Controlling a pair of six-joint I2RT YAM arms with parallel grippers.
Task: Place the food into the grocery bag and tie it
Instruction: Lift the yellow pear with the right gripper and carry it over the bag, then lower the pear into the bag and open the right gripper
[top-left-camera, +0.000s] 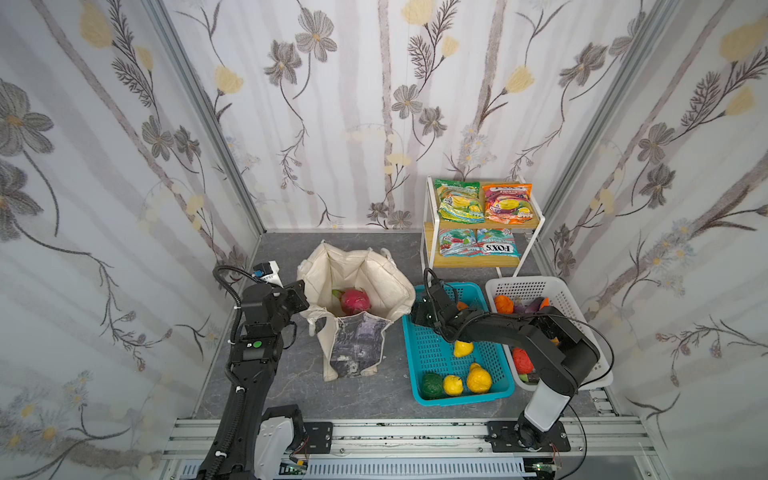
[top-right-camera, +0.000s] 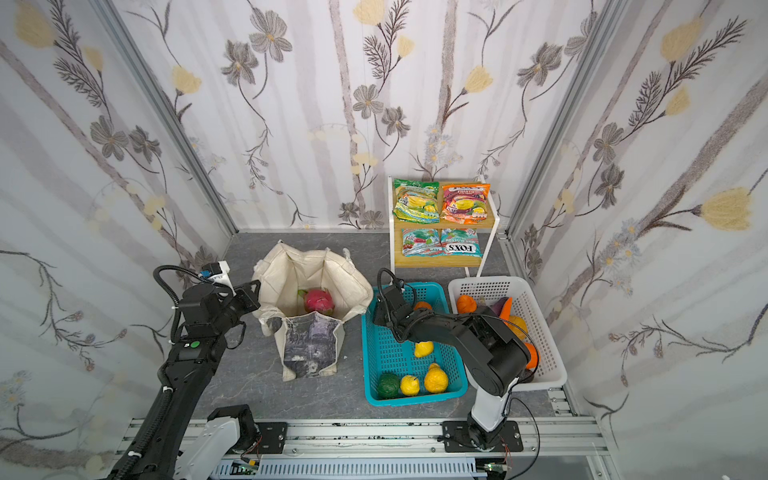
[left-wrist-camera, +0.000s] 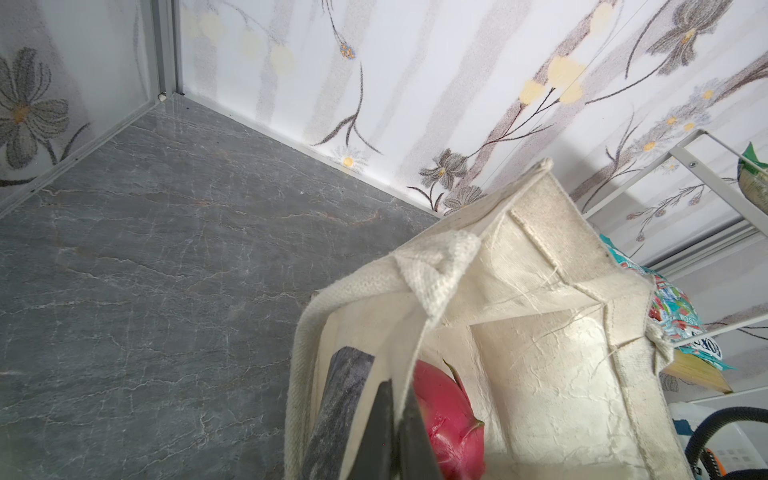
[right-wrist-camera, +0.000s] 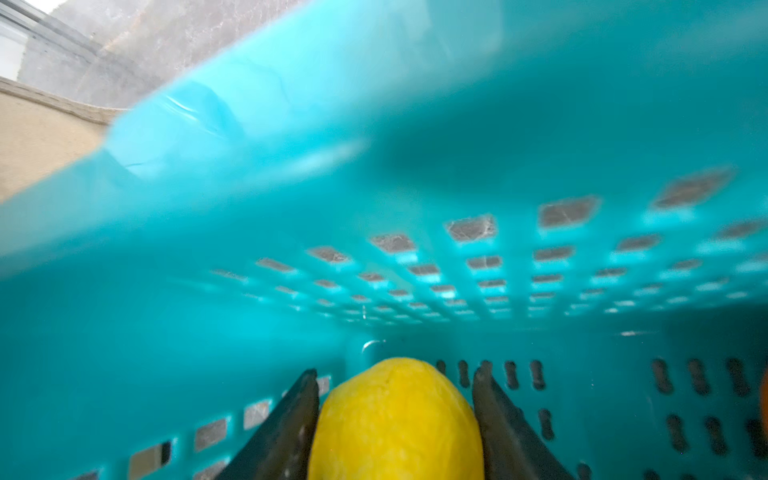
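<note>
The cream grocery bag stands open left of centre in both top views, its dark printed panel facing the front. A pink dragon fruit lies inside it. My left gripper is shut on the bag's left rim, with cloth pinched between its fingers. My right gripper reaches into the far left corner of the teal basket, close to its wall. Its fingers press both sides of a yellow fruit. In both top views the gripper body hides this fruit.
In the teal basket lie a green fruit and other yellow fruits. A white basket at the right holds orange, red and purple food. A white-framed wooden shelf at the back right carries several snack packets.
</note>
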